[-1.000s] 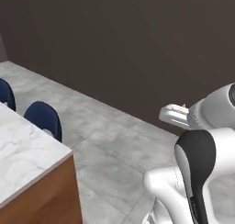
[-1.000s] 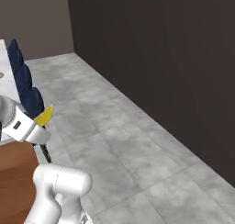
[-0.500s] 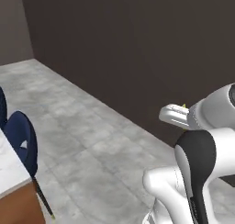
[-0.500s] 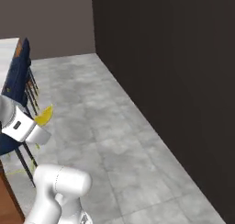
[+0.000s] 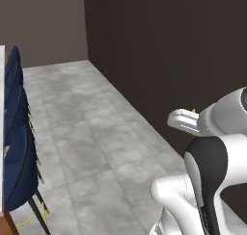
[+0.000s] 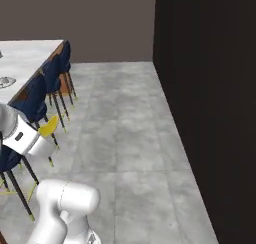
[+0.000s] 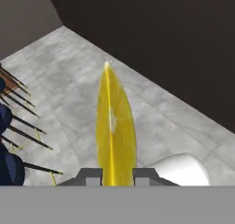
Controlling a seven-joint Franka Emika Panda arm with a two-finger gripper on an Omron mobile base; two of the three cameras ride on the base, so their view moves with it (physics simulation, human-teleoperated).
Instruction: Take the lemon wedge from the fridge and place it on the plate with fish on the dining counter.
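— Looking over your room first: what do you have underfoot?

— You have a grey tiled floor running beside a dark wall, with a paler brown wall behind it. In your right base view the dining counter stretches along the left, white and veined, with dark blue stools lined up against it. Something small and grey sits on the counter's left edge, too small for you to identify.

— Any writing or labels?

— None you can read.

— And the lemon wedge?

— Your gripper has its fingers clamped on the lemon wedge, which stands edge-on between them, above the floor. In the right base view it shows yellow near the stools.
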